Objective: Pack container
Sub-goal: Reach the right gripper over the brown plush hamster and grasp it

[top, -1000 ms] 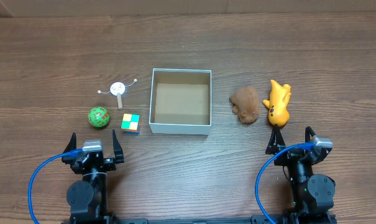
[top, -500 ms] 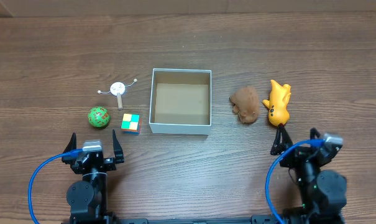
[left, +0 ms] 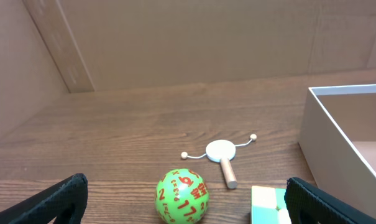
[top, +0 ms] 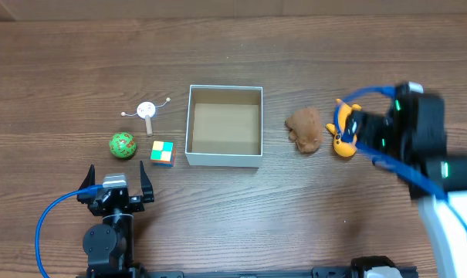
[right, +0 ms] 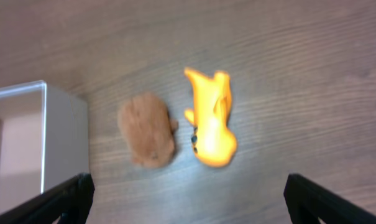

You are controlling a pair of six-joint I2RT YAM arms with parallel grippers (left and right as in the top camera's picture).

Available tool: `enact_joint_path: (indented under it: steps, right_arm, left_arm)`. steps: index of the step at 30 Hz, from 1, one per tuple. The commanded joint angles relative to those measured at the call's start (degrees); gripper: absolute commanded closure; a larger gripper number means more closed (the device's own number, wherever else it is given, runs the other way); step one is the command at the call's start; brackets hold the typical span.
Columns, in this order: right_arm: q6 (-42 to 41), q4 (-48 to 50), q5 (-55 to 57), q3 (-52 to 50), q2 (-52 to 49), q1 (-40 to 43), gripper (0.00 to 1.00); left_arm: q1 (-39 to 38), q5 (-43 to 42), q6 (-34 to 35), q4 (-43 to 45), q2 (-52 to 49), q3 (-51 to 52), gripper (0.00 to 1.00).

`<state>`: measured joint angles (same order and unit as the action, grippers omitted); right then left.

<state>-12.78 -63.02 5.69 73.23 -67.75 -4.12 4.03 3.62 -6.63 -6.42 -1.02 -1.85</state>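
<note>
From above, you see the container (top: 224,161) standing near the middle of the wooden table (top: 233,224), its white walls upright and its brown floor bare. To its left lie a small white drum toy (top: 146,110), a green ball (top: 123,145) and a coloured cube (top: 162,152); the cube sits just beside the container's near left corner. To its right lie a brown plush toy (top: 305,129) and, just beyond it, a yellow toy (top: 343,145). Your left gripper (top: 117,176) rests at the near edge, just short of the ball and cube, jaws spread wide and holding nothing. Your right gripper (top: 355,125) shows blurred above the yellow toy, partly covering it, with its blue cable (top: 395,166) looping around.

On the left wrist camera, both dark fingers (left: 57,202) sit at the bottom corners, wide apart with nothing between them. You have the green ball with red numbers low in the middle, the drum toy behind it, the cube at lower right, and the container's white wall at the right edge.

On the right wrist camera, you look down from above. The fingers (right: 324,200) stand far apart at the bottom corners, empty. The yellow toy lies in the middle, the brown plush toy close at its left, and the container's corner at the left edge.
</note>
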Motion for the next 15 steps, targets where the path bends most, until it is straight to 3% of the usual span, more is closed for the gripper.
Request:
enact_joint_path:
  steps: [1,6,15]
  right_arm:
    - [0.4,-1.9,-2.8,10.8,-10.0,0.2,0.00]
    - [1.2,2.3,-8.0,13.7,-17.0,0.2,0.00]
    - [10.3,4.7,-10.3,13.7,-20.7,-1.4,0.00]
  left_arm:
    - [-0.3,-0.7,-1.1,0.2,0.3,0.5,0.00]
    - [-0.3,-0.7,-1.1,0.2,0.3,0.5,0.00]
    - [-0.3,-0.7,-1.1,0.2,0.3,0.5,0.00]
